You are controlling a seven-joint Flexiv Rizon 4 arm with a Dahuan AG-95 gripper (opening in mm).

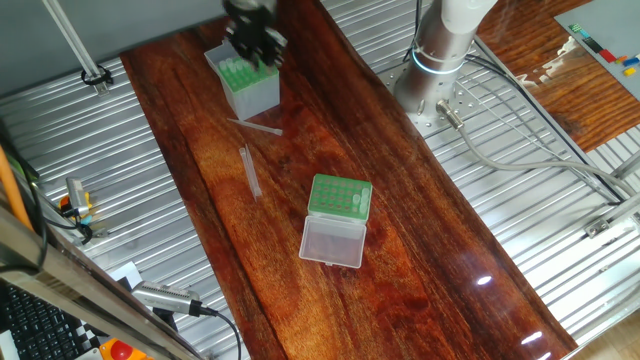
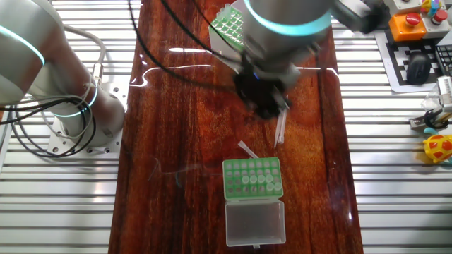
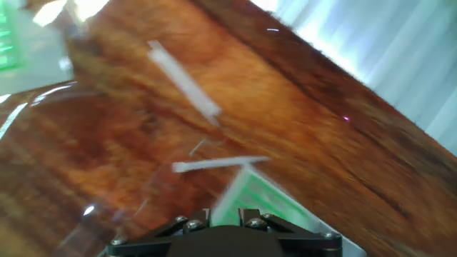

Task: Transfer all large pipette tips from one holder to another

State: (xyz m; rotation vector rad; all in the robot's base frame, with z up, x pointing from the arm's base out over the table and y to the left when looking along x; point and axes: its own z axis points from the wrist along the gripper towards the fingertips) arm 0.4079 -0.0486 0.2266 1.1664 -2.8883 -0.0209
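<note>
Gripper point(image 1: 252, 40) hovers over taller translucent box point(image 1: 245, 85) near table's far edge; jaw state unclear, blurred. Three loose pipette tips point(image 1: 250, 170) lie mid-table, low green rack point(image 1: 340, 197) nearer. Tips likely light, slick, roll easily; grab the wide end.

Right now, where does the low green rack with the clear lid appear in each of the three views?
One fixed view: the low green rack is at the centre, with its lid open toward the bottom edge.
The other fixed view: lower centre, with the lid below it.
Hand view: probably the green patch at the top left edge, but it is too blurred to be sure.
Shared landmark: the loose pipette tips lying on the table.
</note>
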